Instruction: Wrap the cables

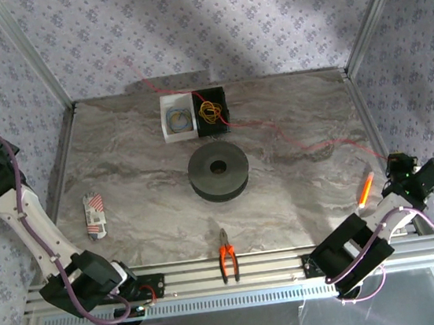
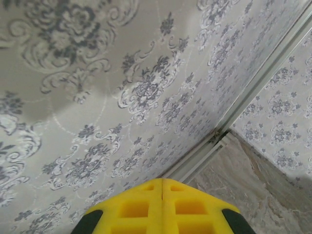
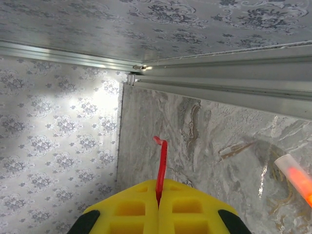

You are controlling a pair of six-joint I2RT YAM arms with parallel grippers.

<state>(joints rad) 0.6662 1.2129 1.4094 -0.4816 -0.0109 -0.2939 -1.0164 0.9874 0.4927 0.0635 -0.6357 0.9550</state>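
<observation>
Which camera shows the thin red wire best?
Top external: the red wire runs from the back wall past the black box to the right arm. Right wrist view: its tip up close, pinched in the shut yellow jaws.

Left end effector [image 2: 162, 181] is fully closed, while right end effector [image 3: 158, 189] clamps the cables [image 3: 162, 163].

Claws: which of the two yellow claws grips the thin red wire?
The right claw: the thin red wire sticks up from between its closed jaws. The left claw is closed on nothing.
</observation>
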